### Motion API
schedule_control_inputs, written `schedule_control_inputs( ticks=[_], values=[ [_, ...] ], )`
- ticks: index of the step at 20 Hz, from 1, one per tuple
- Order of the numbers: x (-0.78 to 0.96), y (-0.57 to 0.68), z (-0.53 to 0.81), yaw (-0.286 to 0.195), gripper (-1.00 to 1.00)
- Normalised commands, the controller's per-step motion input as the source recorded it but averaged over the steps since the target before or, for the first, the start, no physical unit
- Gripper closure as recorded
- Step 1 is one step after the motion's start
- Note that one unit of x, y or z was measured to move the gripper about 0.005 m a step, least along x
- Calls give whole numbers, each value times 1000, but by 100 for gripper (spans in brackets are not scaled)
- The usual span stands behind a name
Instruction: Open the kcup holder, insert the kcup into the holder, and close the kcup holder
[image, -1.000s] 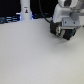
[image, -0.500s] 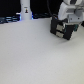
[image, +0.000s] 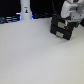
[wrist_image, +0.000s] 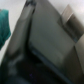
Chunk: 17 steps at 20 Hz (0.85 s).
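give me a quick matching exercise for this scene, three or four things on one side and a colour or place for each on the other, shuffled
Things:
1. kcup holder
2. table
3. robot arm
4. white bottle-like object

Places or colours:
a. pale surface filling most of the exterior view
b. black box at the exterior view's upper right
c. stands at the back, towards the exterior view's upper left
d. white, right above the black box

Pairs: 1-b, 2-a, 3-d, 4-c
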Motion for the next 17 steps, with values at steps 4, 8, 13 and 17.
schedule_control_inputs(
  ticks=[4, 8, 13, 17],
  values=[
    [-219, 455, 512, 2, -100],
    [-475, 510, 150, 33, -100],
    [15, 260, 560, -1, -100],
    [119, 88, 613, -1, -100]
  ],
)
